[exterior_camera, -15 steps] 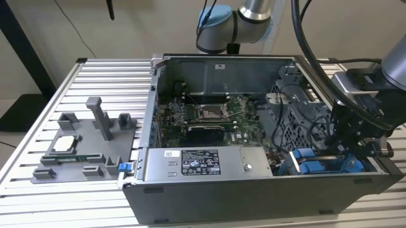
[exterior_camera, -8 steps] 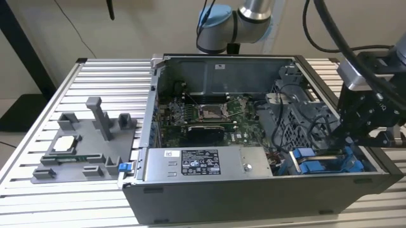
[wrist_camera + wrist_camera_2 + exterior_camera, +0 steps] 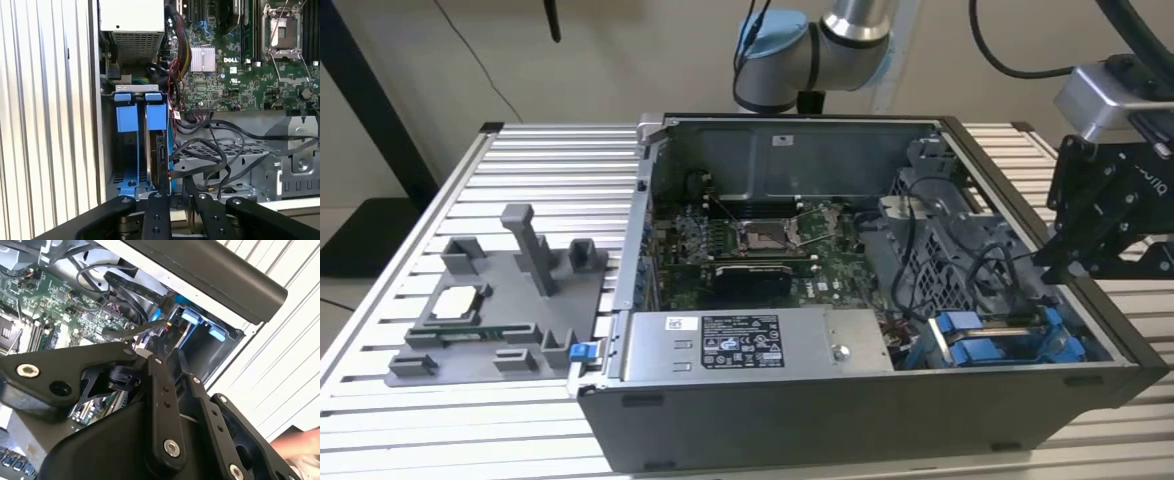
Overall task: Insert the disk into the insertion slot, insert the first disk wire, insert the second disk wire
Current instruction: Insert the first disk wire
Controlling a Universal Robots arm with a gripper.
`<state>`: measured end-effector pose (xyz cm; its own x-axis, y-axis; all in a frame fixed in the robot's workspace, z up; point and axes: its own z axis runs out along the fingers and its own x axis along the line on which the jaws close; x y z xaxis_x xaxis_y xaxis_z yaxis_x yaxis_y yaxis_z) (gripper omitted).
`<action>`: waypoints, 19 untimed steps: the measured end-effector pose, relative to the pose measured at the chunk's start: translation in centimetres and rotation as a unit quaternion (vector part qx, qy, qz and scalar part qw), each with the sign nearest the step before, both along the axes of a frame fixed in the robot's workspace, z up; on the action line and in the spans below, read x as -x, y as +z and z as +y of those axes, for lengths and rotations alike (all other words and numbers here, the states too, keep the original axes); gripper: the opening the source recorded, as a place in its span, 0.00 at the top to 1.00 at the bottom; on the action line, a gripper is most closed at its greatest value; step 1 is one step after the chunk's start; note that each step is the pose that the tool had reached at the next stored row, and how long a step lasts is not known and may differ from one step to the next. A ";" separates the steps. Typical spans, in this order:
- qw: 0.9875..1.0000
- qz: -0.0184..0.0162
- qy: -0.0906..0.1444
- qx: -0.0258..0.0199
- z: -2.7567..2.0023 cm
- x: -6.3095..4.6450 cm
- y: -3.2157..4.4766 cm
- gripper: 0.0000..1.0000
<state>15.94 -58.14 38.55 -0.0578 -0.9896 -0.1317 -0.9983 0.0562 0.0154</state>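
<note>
The open computer case [image 3: 854, 420] is sitting on the slatted tabletop [image 3: 520, 170]. The insertion slot [image 3: 125, 150] is lying in the case's near corner, on the exterior view's right. The disk [image 3: 159, 155] is standing on edge inside that slot, held in its blue carrier, with an open bay just beside it. In the first wrist view the pincer [image 3: 172, 194] is hovering close to the disk's end, where black cables [image 3: 215, 150] are looping past. The pincer is apart. A grey fixture [image 3: 494, 310] is resting on the tabletop at the exterior view's left.
</note>
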 end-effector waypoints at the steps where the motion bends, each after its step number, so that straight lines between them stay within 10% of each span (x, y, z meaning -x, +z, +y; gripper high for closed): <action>1: 1.000 0.000 0.000 0.000 0.00 0.0 0.00 0.00; 19: 1.000 0.000 0.000 0.000 0.11 -1.6 0.03 0.00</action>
